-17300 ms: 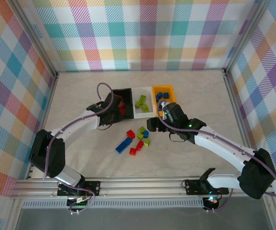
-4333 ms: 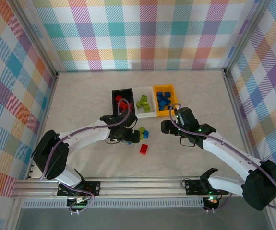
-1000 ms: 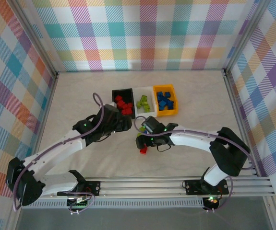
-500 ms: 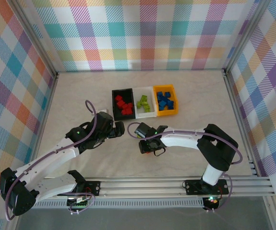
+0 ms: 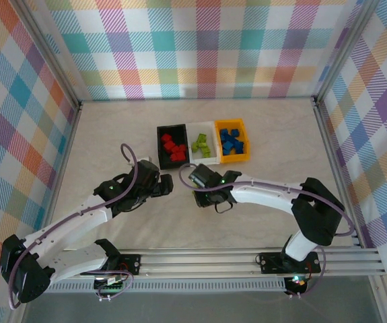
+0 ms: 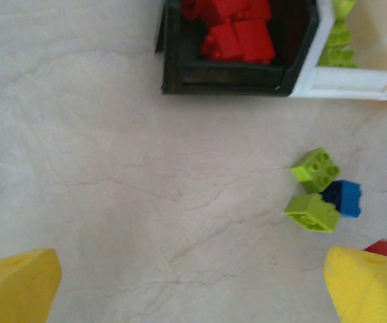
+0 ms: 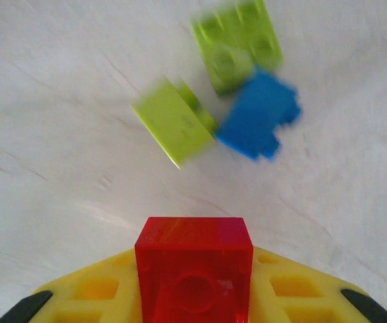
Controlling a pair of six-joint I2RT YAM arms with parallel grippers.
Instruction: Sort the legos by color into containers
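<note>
Since half a second ago, your right gripper (image 5: 205,196) has shifted a little toward the bins, and the red brick (image 7: 194,269) that lay on the table (image 5: 274,134) a second ago now sits in it. The left arm has hardly moved in that half second.

Findings:
- Right jaws: clamped on the red brick. In the right wrist view it sits square between the yellow fingers (image 7: 280,286), hollow underside toward the camera, touching both.
- Left gripper (image 5: 163,188): jaws wide apart, holding nothing; its fingertips (image 6: 18,282) stand at the two lower corners of the left wrist view, over bare table.
- Loose on the table just beyond the held brick: two lime bricks (image 7: 176,121) and a blue brick (image 7: 257,114), bunched and touching.
- Bins in one row, touching: black bin (image 5: 159,145) with reds on the left, white bin (image 5: 202,160) with limes in the middle, orange-yellow bin (image 5: 233,159) with blues on the right.

Judgement: your carry turns on one fact. The black bin lies ahead and to the left of the right gripper, while the white bin stands almost straight ahead. The black bin's long axis runs away from the arms, so the near short wall is what you cross. The left gripper is the nearer to that bin but empty; the right arm must angle left, or the red may land among the limes.
</note>
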